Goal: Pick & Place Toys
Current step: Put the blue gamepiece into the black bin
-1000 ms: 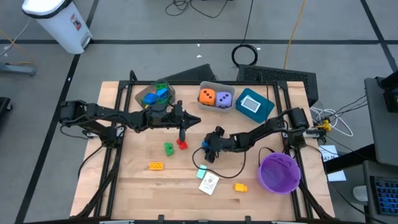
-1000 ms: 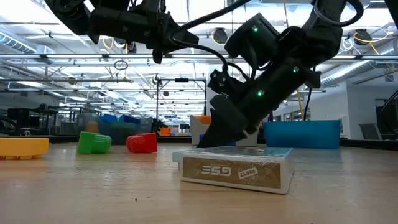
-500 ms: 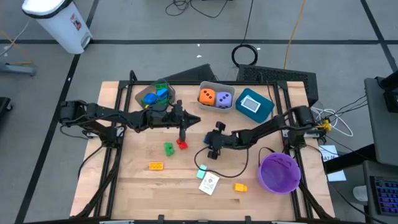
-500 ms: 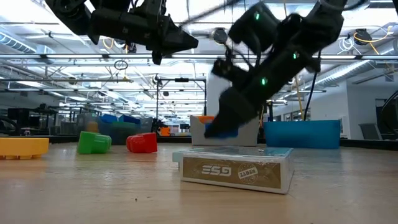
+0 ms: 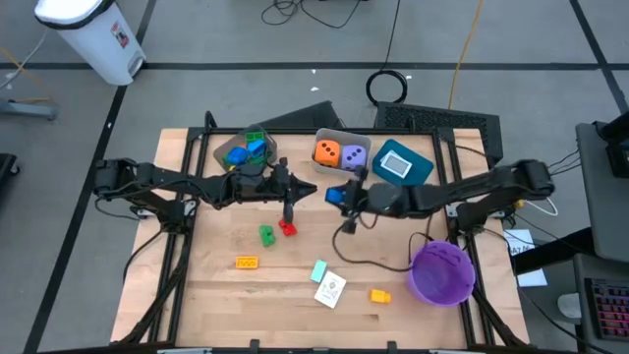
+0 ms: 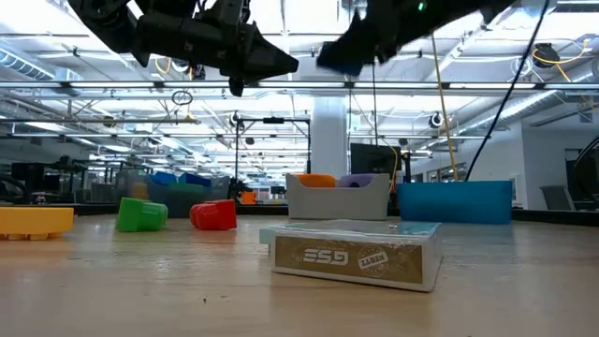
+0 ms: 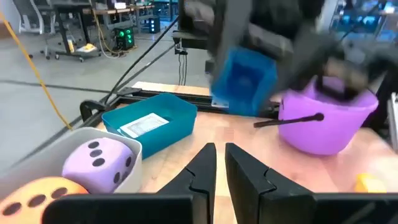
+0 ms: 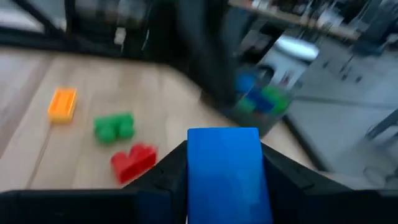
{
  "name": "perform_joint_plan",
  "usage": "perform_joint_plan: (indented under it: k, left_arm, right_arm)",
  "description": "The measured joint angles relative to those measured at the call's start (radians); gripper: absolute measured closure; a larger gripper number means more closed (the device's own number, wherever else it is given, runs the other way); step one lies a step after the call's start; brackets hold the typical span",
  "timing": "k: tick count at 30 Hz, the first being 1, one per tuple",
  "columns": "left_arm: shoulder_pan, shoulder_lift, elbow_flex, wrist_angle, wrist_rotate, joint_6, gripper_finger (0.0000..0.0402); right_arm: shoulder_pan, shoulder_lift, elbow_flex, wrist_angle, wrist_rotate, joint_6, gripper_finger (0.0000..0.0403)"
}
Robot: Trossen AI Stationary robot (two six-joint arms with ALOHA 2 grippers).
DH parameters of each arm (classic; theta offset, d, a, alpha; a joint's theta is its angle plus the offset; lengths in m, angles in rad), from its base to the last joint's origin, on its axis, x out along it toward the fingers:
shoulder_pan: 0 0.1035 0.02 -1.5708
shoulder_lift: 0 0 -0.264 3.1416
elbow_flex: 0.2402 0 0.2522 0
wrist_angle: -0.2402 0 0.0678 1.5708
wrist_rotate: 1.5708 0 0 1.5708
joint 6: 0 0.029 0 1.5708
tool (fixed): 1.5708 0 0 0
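Low view: right hand (image 6: pixel 351 51) blurred, clenched on blue block (image 8: pixel 224 168); left hand (image 7: pixel 216 163) clenched.

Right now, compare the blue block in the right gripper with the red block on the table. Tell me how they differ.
The blue block is held between the right gripper's fingers, up off the table; the red block lies loose on the wood beside a green block. The blue one sits near the grey bin with the dice; the red one lies below the shut left gripper. Both are small plastic toy blocks.
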Motion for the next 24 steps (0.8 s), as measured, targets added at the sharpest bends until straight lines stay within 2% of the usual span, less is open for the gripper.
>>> perform_joint_plan:
  k: [4, 9, 13, 16, 24]
  left_arm:
    - [0.000, 0.000, 0.000, 0.001, 0.005, 0.085, 0.0360]
    - [-0.003, 0.001, 0.000, 0.050, 0.070, 0.151, 0.0360]
    - [-0.003, 0.001, 0.001, 0.129, 0.082, 0.107, 0.0350]
    - [-0.001, 0.001, 0.011, 0.130, 0.081, 0.084, 0.0316]
    - [0.004, 0.033, 0.050, 0.146, 0.092, 0.024, 0.0188]
  right_arm:
    - [-0.029, -0.082, 0.000, 0.020, -0.018, -0.022, 0.0276]
    - [-0.095, -0.112, 0.000, 0.099, -0.267, 0.037, 0.0270]
    - [-0.134, -0.090, 0.000, 0.149, -0.375, 0.061, 0.0273]
    - [-0.149, -0.065, 0.001, 0.197, -0.415, 0.068, 0.0274]
    - [-0.166, 0.025, 0.002, 0.403, -0.547, 0.107, 0.0274]
